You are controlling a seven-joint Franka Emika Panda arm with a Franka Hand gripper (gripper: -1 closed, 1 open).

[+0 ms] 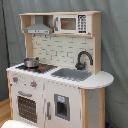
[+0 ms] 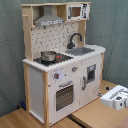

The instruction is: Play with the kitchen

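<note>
First exterior view shows the kitchen standing upright against a grey curtain, with the end effector in front of it at the bottom left edge. A small metal pot sits on the hob at the first exterior view's left, the grey sink and black faucet lie to its right, and the range hood and microwave hang above. The oven door looks closed.

In the second exterior view the kitchen stands on a wooden floor, and the white end effector appears low at the second exterior view's right edge, close to the toy. Whether its fingers are spread or pressed together I cannot tell.

I judge the task barely begun: this is the approach. The next move calls for bringing the end effector up towards a workable part, likely the pot, the faucet or the oven door handle.
</note>
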